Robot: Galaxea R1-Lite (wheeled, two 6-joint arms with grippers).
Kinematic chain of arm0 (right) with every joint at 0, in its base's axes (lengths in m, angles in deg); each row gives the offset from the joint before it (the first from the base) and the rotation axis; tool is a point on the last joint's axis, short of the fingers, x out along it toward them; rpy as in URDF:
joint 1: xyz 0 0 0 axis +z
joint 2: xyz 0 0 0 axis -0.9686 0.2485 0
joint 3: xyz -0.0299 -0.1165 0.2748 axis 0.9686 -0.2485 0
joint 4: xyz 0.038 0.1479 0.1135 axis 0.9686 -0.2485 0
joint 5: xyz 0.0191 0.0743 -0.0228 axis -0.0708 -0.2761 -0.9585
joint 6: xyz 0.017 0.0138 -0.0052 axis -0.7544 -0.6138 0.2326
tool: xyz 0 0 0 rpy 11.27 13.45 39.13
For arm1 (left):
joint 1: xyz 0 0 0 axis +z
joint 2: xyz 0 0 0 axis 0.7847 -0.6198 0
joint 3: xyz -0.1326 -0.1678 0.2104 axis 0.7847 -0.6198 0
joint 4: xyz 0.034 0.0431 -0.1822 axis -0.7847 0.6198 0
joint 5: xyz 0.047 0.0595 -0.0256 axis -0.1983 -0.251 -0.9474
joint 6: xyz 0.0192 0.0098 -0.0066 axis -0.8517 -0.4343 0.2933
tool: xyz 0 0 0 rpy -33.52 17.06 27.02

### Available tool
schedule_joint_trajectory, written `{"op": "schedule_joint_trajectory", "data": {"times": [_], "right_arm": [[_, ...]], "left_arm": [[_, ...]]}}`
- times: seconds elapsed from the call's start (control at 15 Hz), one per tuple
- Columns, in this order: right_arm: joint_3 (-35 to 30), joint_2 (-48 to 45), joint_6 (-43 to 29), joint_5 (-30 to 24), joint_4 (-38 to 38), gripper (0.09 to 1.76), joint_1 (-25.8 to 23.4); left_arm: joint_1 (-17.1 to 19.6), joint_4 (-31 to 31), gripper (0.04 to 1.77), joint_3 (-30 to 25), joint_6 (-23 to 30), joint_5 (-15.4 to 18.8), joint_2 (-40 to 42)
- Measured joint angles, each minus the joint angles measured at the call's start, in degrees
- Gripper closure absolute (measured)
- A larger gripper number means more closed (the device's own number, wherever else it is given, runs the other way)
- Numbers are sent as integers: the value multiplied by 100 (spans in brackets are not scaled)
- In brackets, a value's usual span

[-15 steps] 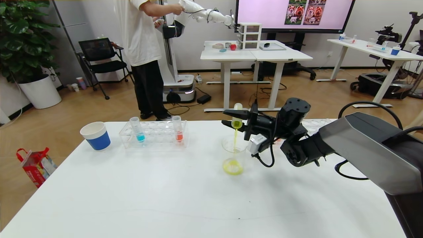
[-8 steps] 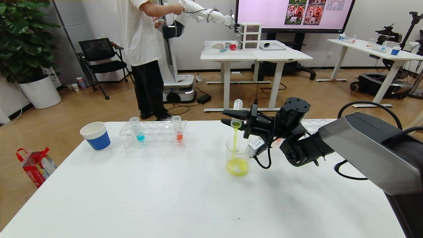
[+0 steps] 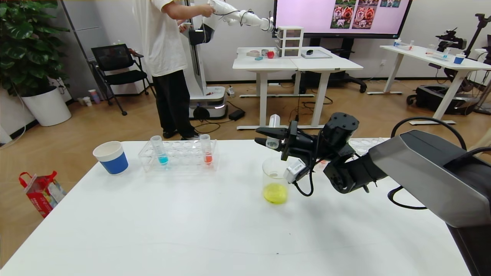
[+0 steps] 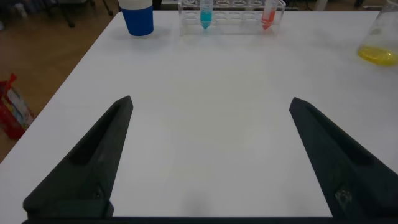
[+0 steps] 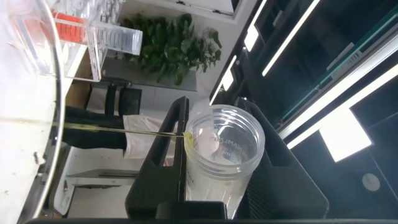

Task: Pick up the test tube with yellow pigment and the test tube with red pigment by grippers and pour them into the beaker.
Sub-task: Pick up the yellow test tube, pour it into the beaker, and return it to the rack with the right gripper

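Gripping yellow tube [image 3: 273,132] upended, right hand [image 3: 273,138] clamped directly above beaker [image 3: 274,180].

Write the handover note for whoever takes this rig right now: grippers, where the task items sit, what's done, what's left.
Right gripper: shut on the test tube with yellow pigment, held upside down above the beaker, tube looking nearly drained.
Left gripper: open, empty, low over bare table.
Beaker stands on the table with yellow liquid at its bottom.
The test tube with red pigment stands in the rack, beside a blue tube.
Done: yellow pour, nearly.
Left: put the yellow tube away, fetch and pour the red.
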Motion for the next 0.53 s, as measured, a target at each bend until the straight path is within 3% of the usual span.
{"op": "schedule_joint_trajectory", "data": {"times": [0.2, 0.53], "right_arm": [[-94, -172, -339, 5, -34, 132, 28], [-959, -885, -2306, 433, 44, 132, -18]], "left_arm": [[0, 0, 6, 0, -2, 0, 0], [0, 0, 6, 0, 0, 0, 0]]}}
